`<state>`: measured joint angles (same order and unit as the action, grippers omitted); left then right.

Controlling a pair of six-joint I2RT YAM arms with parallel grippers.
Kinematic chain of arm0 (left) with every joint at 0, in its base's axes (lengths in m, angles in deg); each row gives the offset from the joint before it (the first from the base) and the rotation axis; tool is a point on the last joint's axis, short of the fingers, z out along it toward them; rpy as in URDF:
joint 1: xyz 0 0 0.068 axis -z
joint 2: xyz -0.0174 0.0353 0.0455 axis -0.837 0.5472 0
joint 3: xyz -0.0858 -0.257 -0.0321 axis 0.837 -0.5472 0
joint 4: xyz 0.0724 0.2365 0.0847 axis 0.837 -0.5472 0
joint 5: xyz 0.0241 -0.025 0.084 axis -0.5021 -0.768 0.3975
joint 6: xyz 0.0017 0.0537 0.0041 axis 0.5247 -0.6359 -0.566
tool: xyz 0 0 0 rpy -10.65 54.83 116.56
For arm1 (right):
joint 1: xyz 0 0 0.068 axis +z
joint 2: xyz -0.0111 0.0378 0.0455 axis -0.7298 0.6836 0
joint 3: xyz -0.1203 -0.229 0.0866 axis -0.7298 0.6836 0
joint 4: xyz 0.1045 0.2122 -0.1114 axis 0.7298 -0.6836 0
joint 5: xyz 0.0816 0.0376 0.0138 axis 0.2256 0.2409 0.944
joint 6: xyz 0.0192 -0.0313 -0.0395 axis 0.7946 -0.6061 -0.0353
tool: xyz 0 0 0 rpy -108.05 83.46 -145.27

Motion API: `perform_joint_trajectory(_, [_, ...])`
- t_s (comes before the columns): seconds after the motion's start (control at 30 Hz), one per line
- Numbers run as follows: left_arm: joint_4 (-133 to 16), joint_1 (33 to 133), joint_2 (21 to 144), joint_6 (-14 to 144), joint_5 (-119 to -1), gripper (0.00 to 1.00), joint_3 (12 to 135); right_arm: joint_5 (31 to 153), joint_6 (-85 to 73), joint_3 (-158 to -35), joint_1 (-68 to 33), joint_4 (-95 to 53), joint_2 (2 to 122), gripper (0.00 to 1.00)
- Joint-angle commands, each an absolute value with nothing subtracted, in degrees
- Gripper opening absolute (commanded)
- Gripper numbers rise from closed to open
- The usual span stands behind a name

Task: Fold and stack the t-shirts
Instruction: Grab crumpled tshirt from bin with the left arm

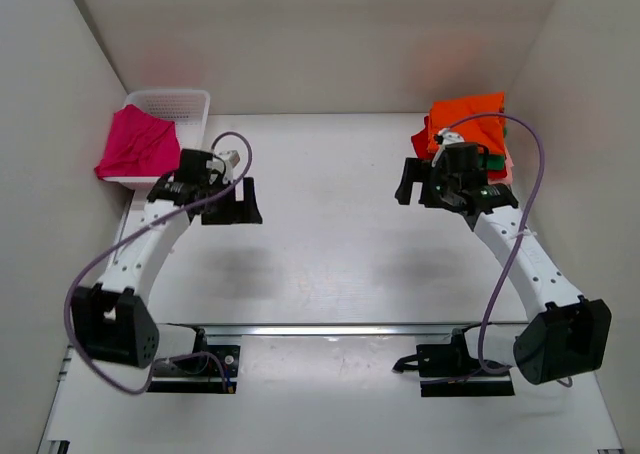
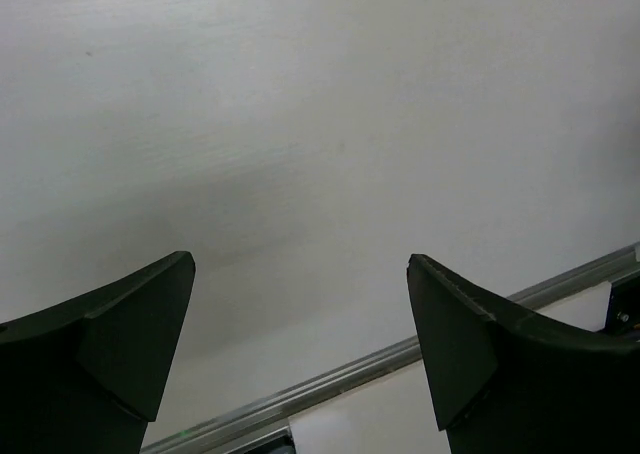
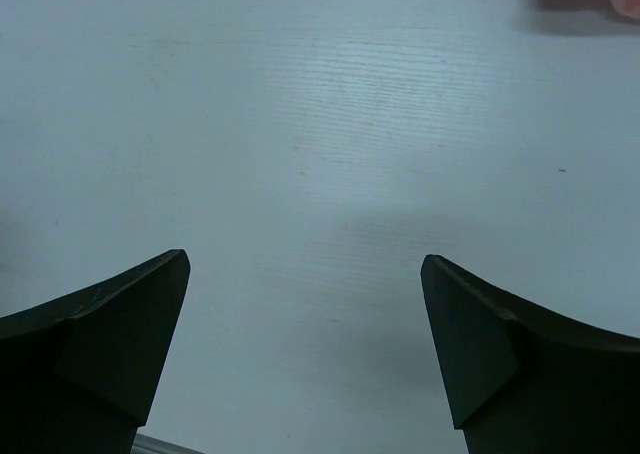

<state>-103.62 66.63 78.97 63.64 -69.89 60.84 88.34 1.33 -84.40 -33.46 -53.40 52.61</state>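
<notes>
White table (image 1: 330,244) below: my left gripper (image 2: 300,264) and right gripper (image 3: 305,259) hover, fingers spread, empty. Magenta t-shirt (image 1: 135,142) drapes basket (image 1: 190,101); orange t-shirt (image 1: 468,119) folded far right.

The left gripper (image 2: 300,261) holds its 2 black fingers (image 2: 120,344) wide apart over a white table (image 2: 320,104) and metal rail (image 2: 350,371).

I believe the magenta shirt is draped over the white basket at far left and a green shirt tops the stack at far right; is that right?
Not quite: the top external view shows an orange shirt on top there. The magenta shirt is indeed draped over the basket at far left.
</notes>
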Motion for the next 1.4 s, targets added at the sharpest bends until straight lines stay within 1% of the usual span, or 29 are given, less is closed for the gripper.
perform_joint_trajectory(0.0, [-111.3,63.69,86.68,60.53,-67.21,0.99,72.89,91.95,2.43,-81.22,-36.23,-49.72,48.97,0.99])
perform_joint_trajectory(0.03, [-113.16,62.2,91.05,60.09,-66.86,0.99,80.4,92.82,2.69,-80.17,-36.5,-48.84,48.61,0.99])
perform_joint_trajectory(0.07, [-117.09,61.66,93.45,60.17,-67.55,0.99,84.31,93.18,2.34,-79.72,-36.76,-48.66,48.61,0.99])
perform_joint_trajectory(0.13, [-120.38,60.26,101.43,59.99,-70.0,0.99,97.47,93.27,2.08,-79.98,-36.5,-49.18,49.57,0.99])
perform_joint_trajectory(0.17, [-121.34,59.12,103.21,61.04,-69.76,0.98,100.05,93.44,2.08,-79.98,-35.63,-48.93,49.75,0.99])
perform_joint_trajectory(0.23, [-120.22,56.83,108.91,63.49,-68.72,0.98,110.06,93.8,1.81,-79.54,-35.62,-47.97,50.01,1.0])
perform_joint_trajectory(0.27, [-116.99,53.95,109.72,66.38,-67.22,0.99,112.1,94.41,1.99,-79.02,-35.1,-47.26,50.28,0.99])
perform_joint_trajectory(0.33, [-108.39,49.11,110.78,71.39,-65.81,0.99,112.82,94.68,1.73,-79.54,-34.66,-46.55,50.46,0.99])
perform_joint_trajectory(0.43, [-99.85,45.06,112.18,77.21,-61.24,0.98,114.48,94.94,1.28,-79.89,-34.22,-46.02,52.38,0.99])
perform_joint_trajectory(0.57, [-100.17,44.43,119.38,74.51,-52.02,0.99,125.44,94.42,-1.08,-81.03,-32.9,-46.29,54.4,0.99])
perform_joint_trajectory(0.6, [-99.91,44.26,120.35,74.06,-49.22,0.98,126.44,94.41,-1.43,-81.38,-32.38,-46.55,54.41,0.99])
perform_joint_trajectory(0.73, [-95.0,43.03,125.53,75.11,-46.64,0.99,126.36,95.47,-1.35,-81.91,-31.67,-45.5,56.43,1.0])
perform_joint_trajectory(0.93, [-95.68,43.38,136.95,73.61,-40.58,0.99,130.04,96.43,-3.1,-81.39,-32.54,-46.02,57.05,0.99])
perform_joint_trajectory(1.07, [-100.95,41.28,144.08,75.37,-44.35,0.99,135.57,96.35,-3.9,-81.12,-34.65,-48.04,55.56,0.99])
perform_joint_trajectory(1.17, [-105.61,41.79,149.89,75.29,-45.59,0.99,141.37,96.87,-3.46,-80.42,-36.58,-48.65,53.1,0.99])
perform_joint_trajectory(1.3, [-108.96,41.62,154.55,74.67,-46.29,0.98,142.44,97.93,-3.1,-80.86,-37.73,-48.04,51.69,0.99])
perform_joint_trajectory(1.33, [-109.13,41.18,155.25,74.67,-48.03,0.9,141.57,97.93,-2.59,-80.94,-37.99,-48.22,51.51,0.99])
perform_joint_trajectory(1.37, [-109.05,41.35,155.43,75.11,-49.88,0.67,140.87,97.58,-2.84,-81.21,-37.91,-48.65,51.69,0.99])
